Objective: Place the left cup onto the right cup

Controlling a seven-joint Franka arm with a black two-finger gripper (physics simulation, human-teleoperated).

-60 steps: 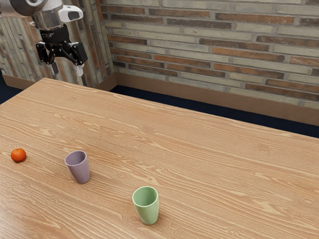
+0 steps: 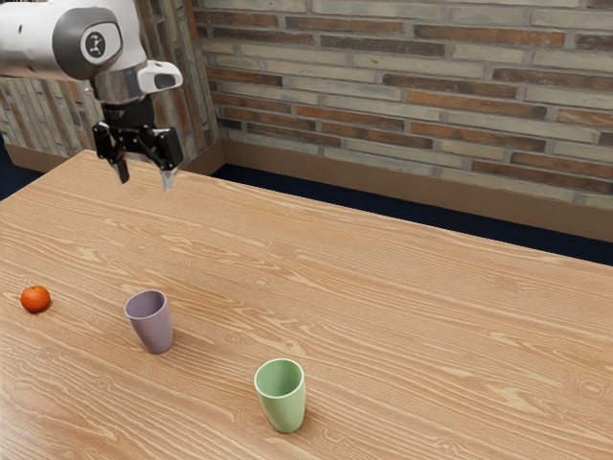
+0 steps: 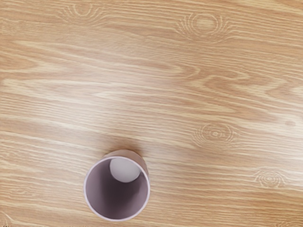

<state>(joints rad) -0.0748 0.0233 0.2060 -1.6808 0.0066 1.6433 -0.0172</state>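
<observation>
Overhead, the claw (image 2: 145, 172) hung wide open and empty, the upright purple cup (image 2: 150, 322) standing on the counter (image 2: 402, 287) nearly straight below.

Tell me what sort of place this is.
Probably a simulated indoor room, perhaps a loft or workshop: a brick wall at the back, a dark blue floor below it, and a wide wooden table in front.

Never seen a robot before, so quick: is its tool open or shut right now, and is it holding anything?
Tool: open, holding nothing.
</observation>
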